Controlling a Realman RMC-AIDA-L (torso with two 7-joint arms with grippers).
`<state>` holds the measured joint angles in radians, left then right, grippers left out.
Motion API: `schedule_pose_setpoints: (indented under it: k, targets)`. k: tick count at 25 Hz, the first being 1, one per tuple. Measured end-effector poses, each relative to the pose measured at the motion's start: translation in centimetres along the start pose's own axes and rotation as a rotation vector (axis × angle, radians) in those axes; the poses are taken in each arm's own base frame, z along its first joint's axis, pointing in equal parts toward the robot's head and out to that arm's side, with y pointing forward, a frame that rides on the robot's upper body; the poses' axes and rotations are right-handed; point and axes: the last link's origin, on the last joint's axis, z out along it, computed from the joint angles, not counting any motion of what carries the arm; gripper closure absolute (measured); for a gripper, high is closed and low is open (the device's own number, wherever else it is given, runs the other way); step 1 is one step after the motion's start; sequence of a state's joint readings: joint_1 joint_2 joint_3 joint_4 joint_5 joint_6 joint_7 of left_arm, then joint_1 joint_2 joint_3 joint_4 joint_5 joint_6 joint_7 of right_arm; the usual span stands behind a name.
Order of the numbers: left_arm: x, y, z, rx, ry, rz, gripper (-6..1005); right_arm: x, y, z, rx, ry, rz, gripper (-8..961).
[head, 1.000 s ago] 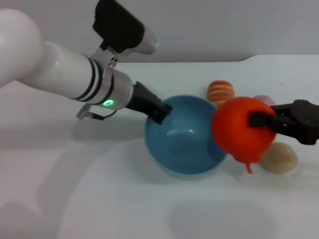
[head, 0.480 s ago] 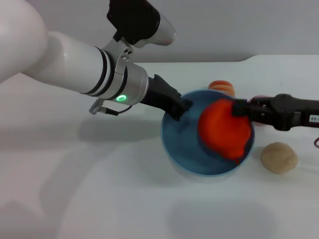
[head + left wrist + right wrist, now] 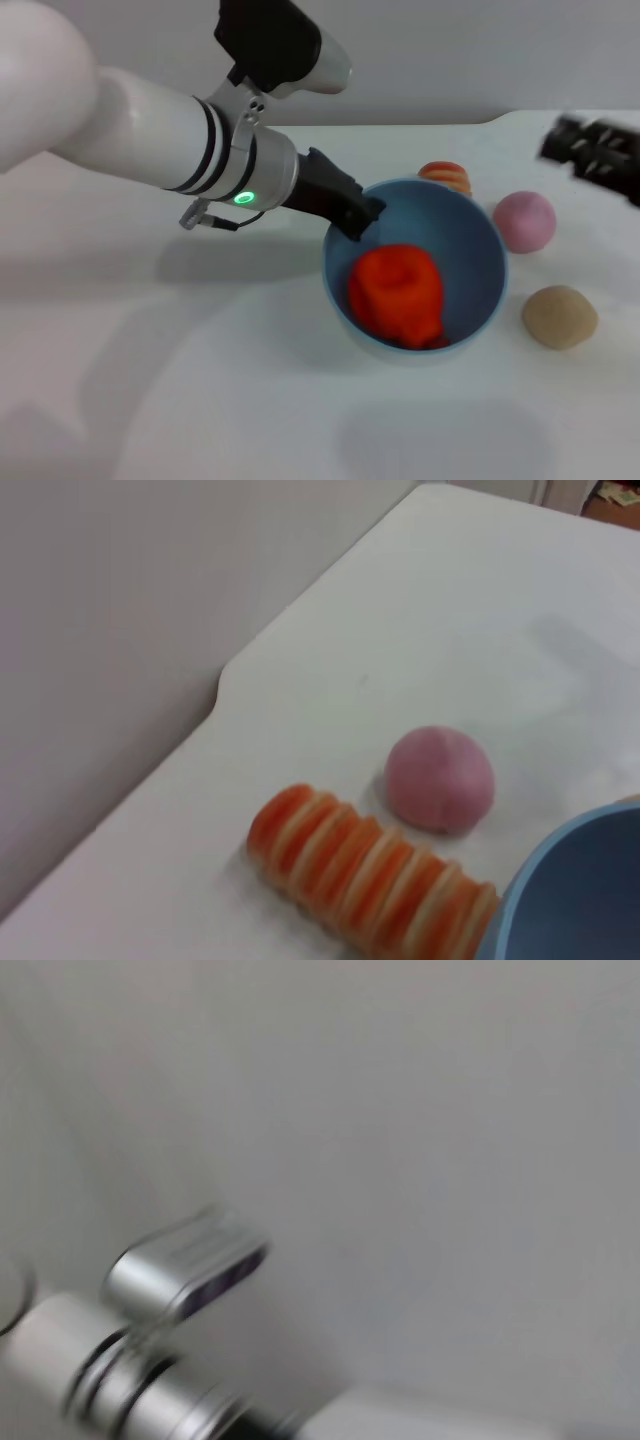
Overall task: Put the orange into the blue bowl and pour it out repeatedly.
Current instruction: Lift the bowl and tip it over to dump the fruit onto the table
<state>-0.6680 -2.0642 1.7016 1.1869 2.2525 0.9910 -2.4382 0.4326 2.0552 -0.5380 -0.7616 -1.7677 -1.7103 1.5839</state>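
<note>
Head view, left to right. The left arm entered from the left edge, a white sleeve with black bands and a green indicator light, ending in the left gripper (image 3: 355,212). Its dark fingers were clamped on the far-left rim of the blue bowl (image 3: 470,225), which was tilted so that its opening faced the camera. The orange (image 3: 396,293) lay inside the bowl against the lower wall, free of either gripper. Behind the bowl's far rim, part of a striped loaf (image 3: 446,176) showed, orange and cream. To the right of the bowl sat a pink ball (image 3: 525,220), and nearer the camera a tan bun (image 3: 559,316); the two stood apart from each other and from the bowl, both on the white table (image 3: 250,400). At the far right edge the right gripper (image 3: 590,155) was raised above the table, well clear of the bowl and blurred; whether its fingers were apart or together could not be told.

Left wrist view. The striped loaf (image 3: 370,875) lay just beside the bowl's rim (image 3: 570,890), with the pink ball (image 3: 440,779) close behind it; the table's edge met a grey wall.

Right wrist view. Only a blurred grey wall and part of the left arm's banded sleeve were visible; none of the task's objects appeared.
</note>
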Motion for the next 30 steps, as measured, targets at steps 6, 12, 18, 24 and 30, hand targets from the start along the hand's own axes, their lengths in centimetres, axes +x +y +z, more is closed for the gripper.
schedule_pose_setpoints:
  k: [6,12,18,24,30]
  targets:
    - [1.2,-0.1,0.4,0.085,0.017,0.126,999,2.9,-1.4,-3.5,0.249,-0.142,-0.16,429]
    - [3.8,1.2,0.5,0.224,0.037,0.408,1000,6.6,-1.9,-5.3,0.415,-0.212,-0.132,431]
    - [5.9,3.9,0.2,0.363,0.088,0.7,1000,8.2,-1.5,-6.3,0.47,-0.237,-0.104,432]
    - [5.5,6.2,0.4,0.401,0.2,0.968,1000,9.4,-1.0,-6.9,0.509,-0.268,-0.06,434]
    - [3.3,7.8,0.7,0.493,0.293,1.22,999,10.0,-0.8,-7.1,0.534,-0.29,-0.044,435]
